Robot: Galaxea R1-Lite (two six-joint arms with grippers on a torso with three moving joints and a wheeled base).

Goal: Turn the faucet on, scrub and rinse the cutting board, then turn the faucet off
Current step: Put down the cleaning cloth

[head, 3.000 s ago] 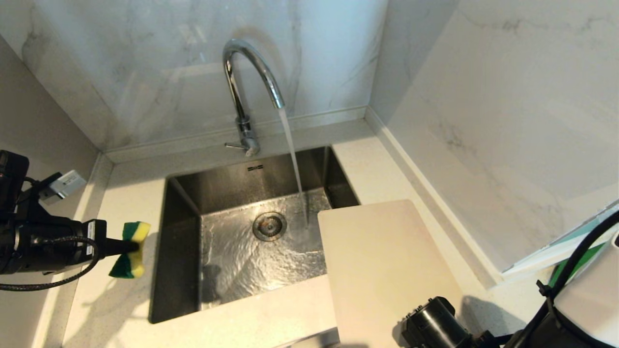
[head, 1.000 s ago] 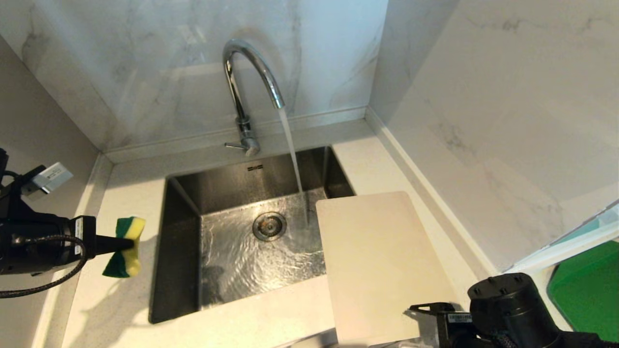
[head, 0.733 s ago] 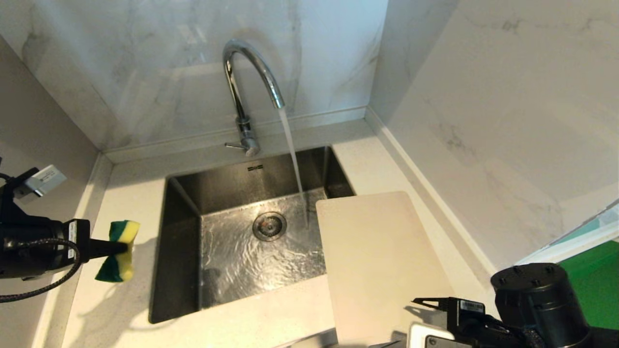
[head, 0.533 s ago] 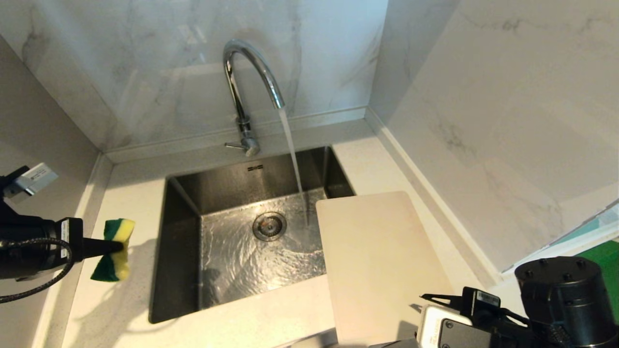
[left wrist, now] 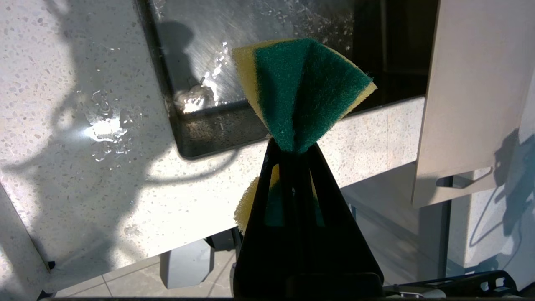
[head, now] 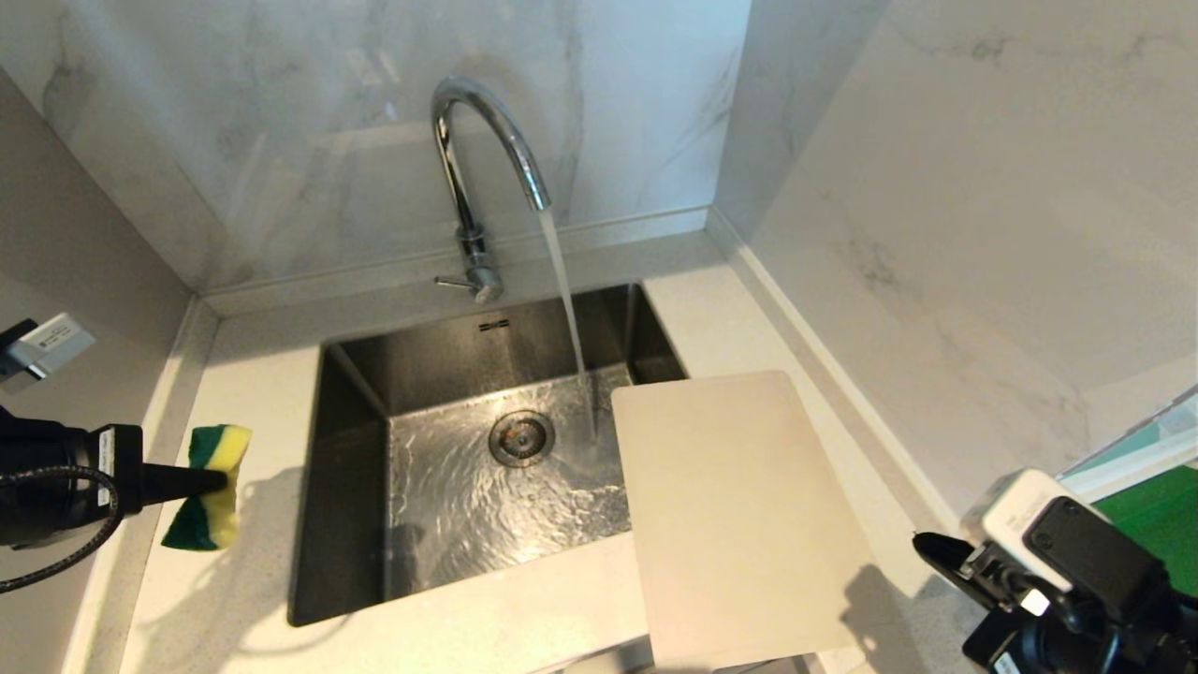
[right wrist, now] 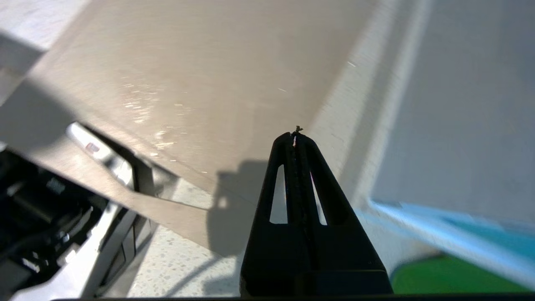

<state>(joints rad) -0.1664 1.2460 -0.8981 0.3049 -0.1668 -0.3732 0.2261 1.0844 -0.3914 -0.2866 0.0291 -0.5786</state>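
Note:
The chrome faucet point(head: 477, 159) stands behind the sink, and a stream of water point(head: 566, 309) runs from it into the basin. The beige cutting board point(head: 739, 515) lies flat on the counter to the right of the sink, one corner over the basin; its slot end overhangs the counter's front edge point(left wrist: 464, 182). My left gripper point(head: 223, 481) hovers over the counter left of the sink, shut on a yellow-and-green sponge point(head: 208, 487) point(left wrist: 305, 92). My right gripper point(head: 922, 545) point(right wrist: 295, 134) is shut and empty, just off the board's point(right wrist: 200, 75) near right side.
The steel sink point(head: 337, 487) has a round drain point(head: 521, 437) and a wet floor. Marble walls close in at the back and right. A green flat thing with a pale blue rim point(head: 1156, 524) leans at the far right. Water drops lie on the left counter point(left wrist: 104, 129).
My right gripper has shut with nothing in it and swung from the board's near end out to the right. The left gripper with the sponge has drifted slightly left. The board has shifted slightly toward the back.

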